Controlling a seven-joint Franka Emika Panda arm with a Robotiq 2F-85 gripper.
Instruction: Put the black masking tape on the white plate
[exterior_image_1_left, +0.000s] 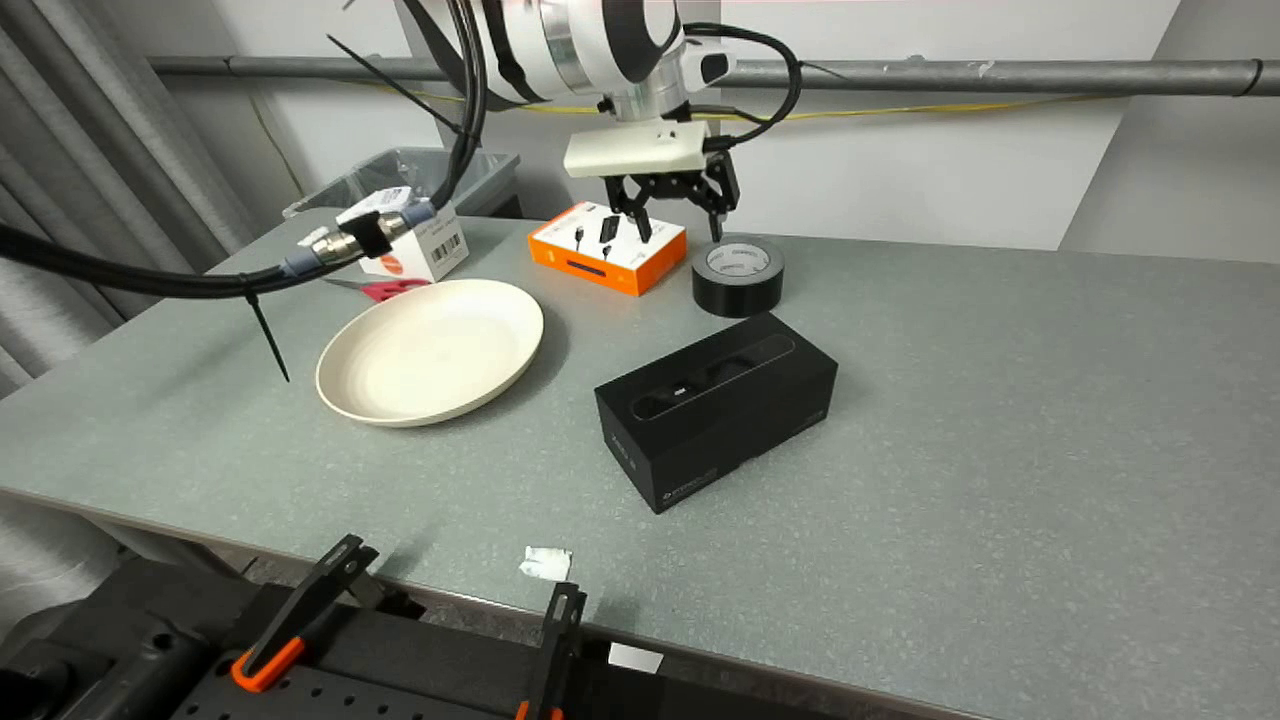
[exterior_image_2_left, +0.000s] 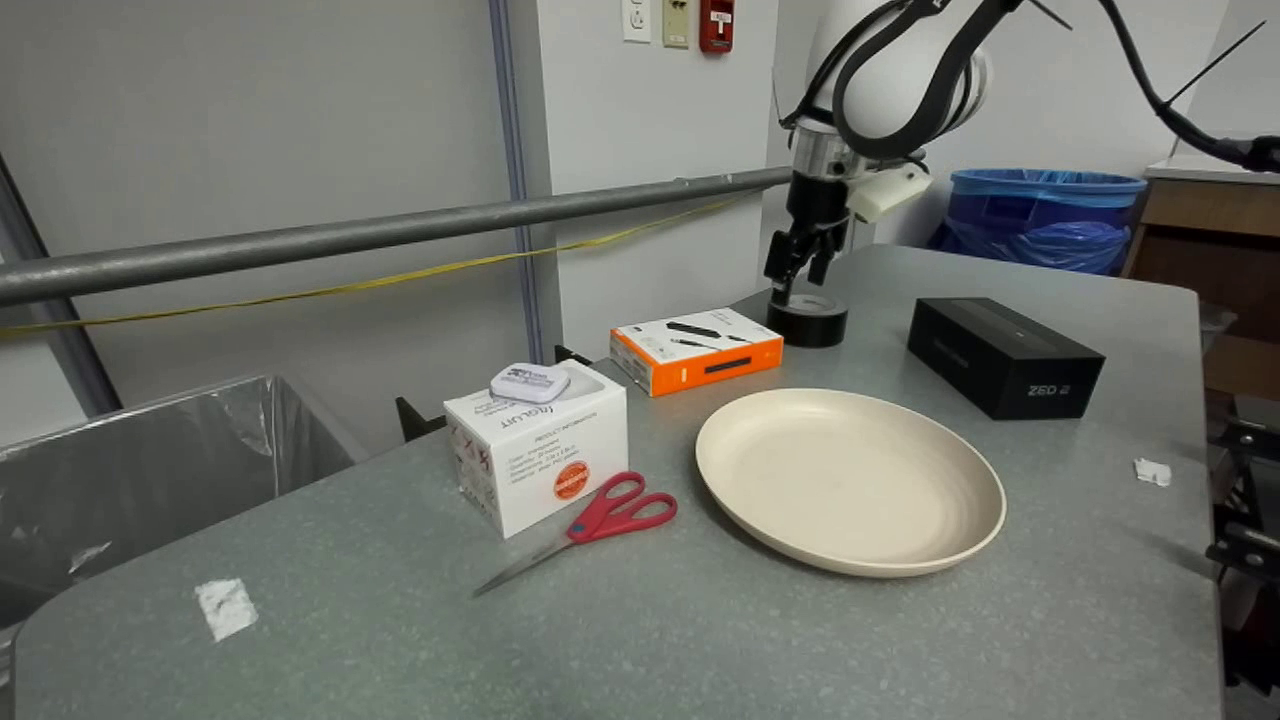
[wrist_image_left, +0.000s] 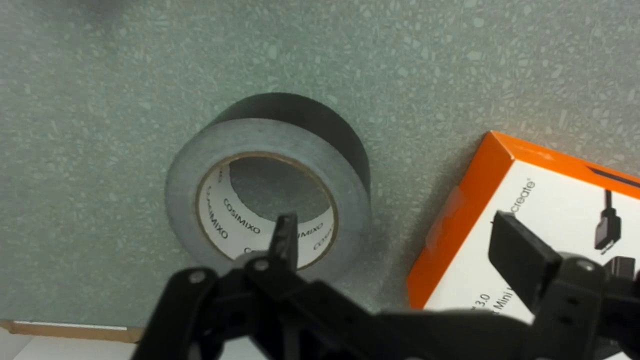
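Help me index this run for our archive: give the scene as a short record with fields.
object: black masking tape, COSIMIXO printed inside its core, flat on the table
destination: cream-white plate; tape not yet on it
end effector: open gripper holding nothing, jaws overlapping the tape and an orange-and-white box in the wrist view
also present: black ZED 2 box, red-handled scissors, white carton with a small pale case on top

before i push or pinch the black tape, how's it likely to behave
The black tape lies flat, so a push would probably slide it, not roll it. Wider than tall, it seems unlikely to tip. Its thick wound wall looks fairly stiff.
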